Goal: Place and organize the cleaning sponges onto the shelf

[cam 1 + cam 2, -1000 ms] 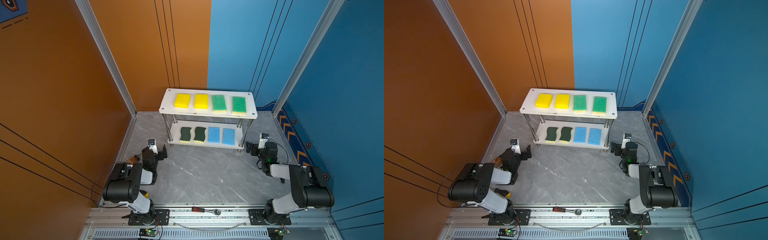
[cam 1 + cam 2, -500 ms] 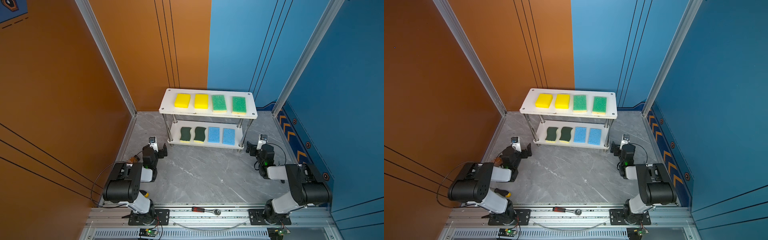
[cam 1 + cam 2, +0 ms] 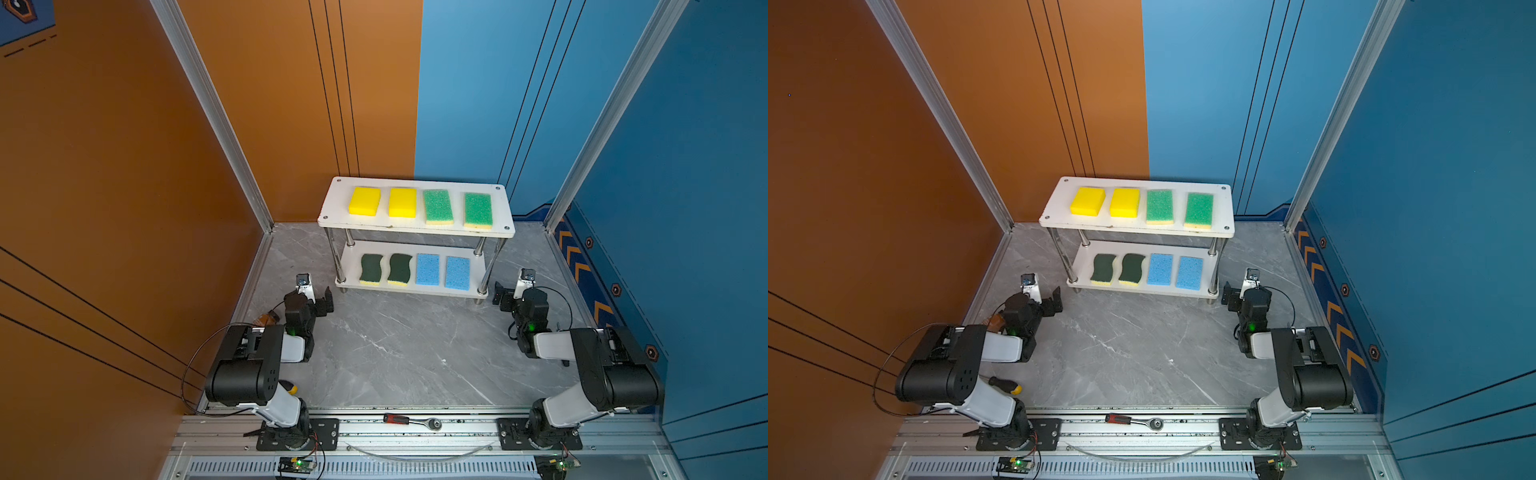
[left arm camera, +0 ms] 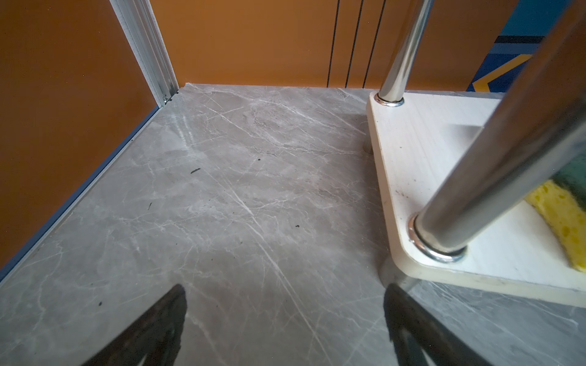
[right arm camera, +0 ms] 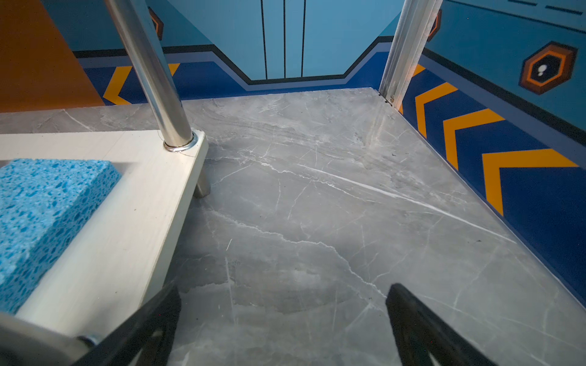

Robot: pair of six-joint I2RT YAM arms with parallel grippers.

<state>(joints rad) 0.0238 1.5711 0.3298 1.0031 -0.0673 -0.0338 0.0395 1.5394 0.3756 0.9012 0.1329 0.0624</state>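
Observation:
The shelf [image 3: 415, 231] [image 3: 1136, 231] stands at the back of the table. Its top board carries two yellow sponges [image 3: 364, 200] [image 3: 402, 202] and two light-green ones [image 3: 438, 206] [image 3: 478, 210]. On the lower board lie two dark-green wavy sponges [image 3: 370, 268] [image 3: 400, 268] and two blue ones [image 3: 427, 269] [image 3: 457, 272]. My left gripper [image 3: 312, 297] [image 4: 284, 288] hovers open and empty by the shelf's front left post. My right gripper [image 3: 515, 292] [image 5: 283, 289] is open and empty off the front right corner, near a blue sponge [image 5: 38, 202].
A brown bottle [image 3: 266, 320] lies by the left wall behind my left arm. A screwdriver with a yellow-tipped handle [image 3: 1005, 384] rests near the left arm's base. A red-handled ratchet [image 3: 411, 419] sits on the front rail. Walls close in on both sides.
The right gripper has turned slightly but still hovers beside the shelf. The left arm has barely moved. Both grippers stay open.

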